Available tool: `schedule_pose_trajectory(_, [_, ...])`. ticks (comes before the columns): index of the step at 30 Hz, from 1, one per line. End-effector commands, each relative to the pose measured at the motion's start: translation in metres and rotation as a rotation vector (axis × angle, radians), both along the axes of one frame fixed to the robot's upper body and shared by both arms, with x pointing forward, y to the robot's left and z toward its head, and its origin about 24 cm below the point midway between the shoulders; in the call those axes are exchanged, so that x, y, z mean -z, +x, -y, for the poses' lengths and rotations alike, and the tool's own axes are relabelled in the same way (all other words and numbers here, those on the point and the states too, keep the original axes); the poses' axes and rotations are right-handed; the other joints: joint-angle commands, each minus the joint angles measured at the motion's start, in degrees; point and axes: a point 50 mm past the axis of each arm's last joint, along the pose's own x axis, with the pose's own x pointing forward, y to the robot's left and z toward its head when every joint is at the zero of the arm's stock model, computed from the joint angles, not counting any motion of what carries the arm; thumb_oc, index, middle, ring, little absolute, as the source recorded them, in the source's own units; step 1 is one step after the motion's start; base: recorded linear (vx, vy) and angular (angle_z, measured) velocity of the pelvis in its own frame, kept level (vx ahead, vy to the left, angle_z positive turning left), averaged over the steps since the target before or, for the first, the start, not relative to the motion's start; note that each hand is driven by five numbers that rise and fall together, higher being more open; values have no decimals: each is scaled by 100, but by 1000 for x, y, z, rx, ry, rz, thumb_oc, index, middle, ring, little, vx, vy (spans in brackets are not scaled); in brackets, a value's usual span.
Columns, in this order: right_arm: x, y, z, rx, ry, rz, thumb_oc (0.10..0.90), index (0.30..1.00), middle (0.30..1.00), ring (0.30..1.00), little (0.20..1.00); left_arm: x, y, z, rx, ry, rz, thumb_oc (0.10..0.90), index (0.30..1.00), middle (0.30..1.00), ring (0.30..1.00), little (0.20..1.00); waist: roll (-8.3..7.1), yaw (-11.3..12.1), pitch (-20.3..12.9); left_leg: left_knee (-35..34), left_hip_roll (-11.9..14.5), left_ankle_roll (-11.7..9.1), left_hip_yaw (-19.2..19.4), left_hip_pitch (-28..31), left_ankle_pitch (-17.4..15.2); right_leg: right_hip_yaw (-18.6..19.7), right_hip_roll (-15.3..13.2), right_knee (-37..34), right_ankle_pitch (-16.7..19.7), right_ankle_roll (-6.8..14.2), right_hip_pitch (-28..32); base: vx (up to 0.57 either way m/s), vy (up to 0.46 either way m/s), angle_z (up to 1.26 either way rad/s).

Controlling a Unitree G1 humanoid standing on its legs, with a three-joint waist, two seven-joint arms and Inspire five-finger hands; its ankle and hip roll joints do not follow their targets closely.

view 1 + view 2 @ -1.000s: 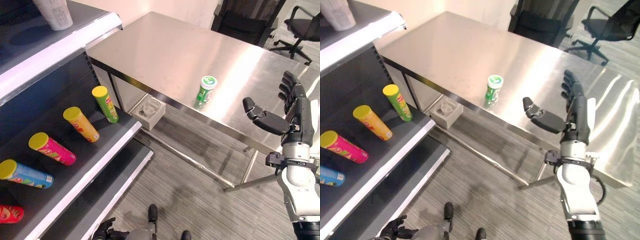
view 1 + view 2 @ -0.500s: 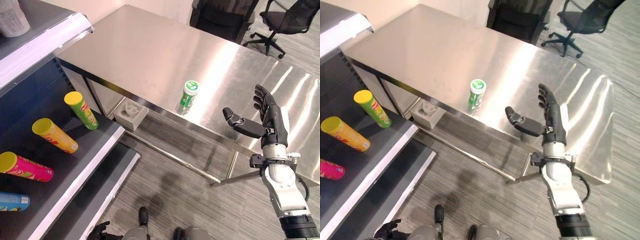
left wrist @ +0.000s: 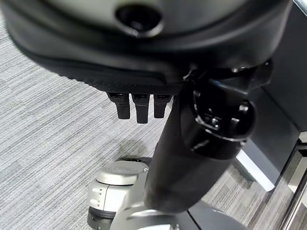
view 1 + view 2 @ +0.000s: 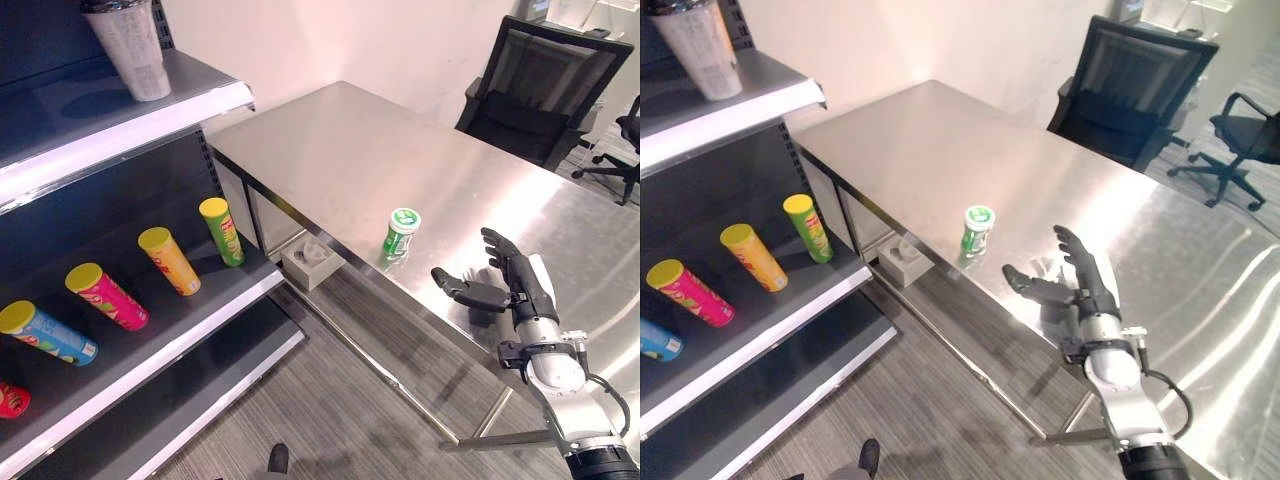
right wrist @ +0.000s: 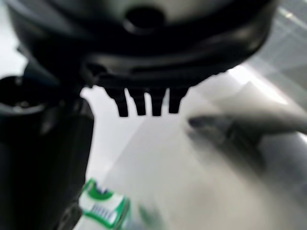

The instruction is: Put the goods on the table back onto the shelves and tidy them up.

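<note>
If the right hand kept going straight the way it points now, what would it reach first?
Probably the green-capped bottle standing upright on the steel table. The open right hand hovers beside it, thumb toward it, nothing between them. Depth is hard to judge.

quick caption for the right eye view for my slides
Open right hand hovers over the steel table beside an upright green canister; four tubes stand on the shelf.
</note>
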Motion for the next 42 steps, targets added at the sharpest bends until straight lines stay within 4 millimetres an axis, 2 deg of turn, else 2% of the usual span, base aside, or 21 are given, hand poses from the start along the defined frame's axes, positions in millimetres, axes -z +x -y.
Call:
schedule_pose_trajectory(1, [-67, 17, -8, -60, -71, 279, 800, 900, 900, 900, 900, -5, 21, -14, 77, 53, 31, 800, 900, 900, 900, 900, -140, 66, -65, 20, -107, 54, 95, 164, -511, -190, -296, 138, -86, 324, -28, 10, 35, 6])
schedule_pose_trajectory(13, [-50, 38, -4, -6, -34, 176, 800, 900, 900, 900, 900, -7, 22, -17, 70, 62, 40, 800, 900, 900, 900, 900, -258, 392, -54, 20, -266, 124, -44, 75, -525, -445, -496, 216, -11, 419, -36, -1, 30, 7])
schedule_pose_trajectory(25, [-51, 54, -8, 28, -43, 170, 800, 900, 900, 900, 900, -9, 27, -19, 73, 70, 57, 800, 900, 900, 900, 900, -342, 556, -5, 20, -367, 182, -122, -22, -535, -545, -611, 277, 48, 472, -111, 12, 17, 6])
schedule_pose_trajectory(26, [-52, 56, -8, 32, -44, 170, 701, 752, 752, 752, 752, -10, 28, -19, 75, 69, 62, 800, 900, 900, 900, 900, -346, 567, 4, 20, -367, 185, -127, -35, -529, -558, -620, 285, 53, 477, -124, 4, 13, 9])
schedule_pose_trajectory(27, [-53, 57, -8, 34, -51, 170, 400, 300, 300, 300, 300, -10, 29, -19, 78, 69, 63, 800, 900, 900, 900, 900, -353, 574, 5, 20, -373, 189, -138, -42, -531, -569, -626, 290, 54, 479, -126, 5, 4, 8])
schedule_pose_trajectory(34, [-57, 59, -8, 41, -53, 185, 400, 300, 300, 300, 300, -10, 29, -20, 68, 78, 63, 800, 900, 900, 900, 900, -373, 594, 33, 20, -391, 201, -154, -52, -542, -595, -648, 332, 47, 487, -147, 3, 2, 2])
schedule_pose_trajectory(42, [-68, 52, -2, 54, -65, 242, 400, 300, 300, 300, 300, -12, 32, -22, 57, 82, 79, 800, 900, 900, 900, 900, -387, 528, 42, 20, -373, 203, -113, 4, -575, -556, -632, 345, 26, 484, -147, 0, 0, 0])
